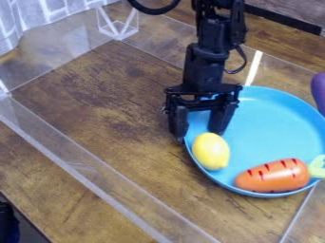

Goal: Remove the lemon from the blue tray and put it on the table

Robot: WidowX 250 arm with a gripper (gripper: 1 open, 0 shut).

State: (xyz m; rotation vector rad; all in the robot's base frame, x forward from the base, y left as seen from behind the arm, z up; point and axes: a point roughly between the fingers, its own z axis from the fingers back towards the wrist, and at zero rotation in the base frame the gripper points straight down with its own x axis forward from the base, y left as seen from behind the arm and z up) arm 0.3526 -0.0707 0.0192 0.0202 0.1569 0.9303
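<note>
camera view: gripper (pixel 203 118) jaws spread wide, pointing down at frame centre, just above the lemon (pixel 210 151) on lower-left rim of blue tray (pixel 280 120). risk: fingers nudge lemon, it rolls twd carrot (pixel 269 177) or off onto table (pixel 89 109).

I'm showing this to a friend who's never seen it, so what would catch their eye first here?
Probably the big round blue tray at the right, bright against the dark wooden table. On its near left part lies a yellow lemon, with an orange carrot beside it near the front rim. Just behind the lemon, the black gripper points straight down, jaws open, at the tray's left edge.
</note>
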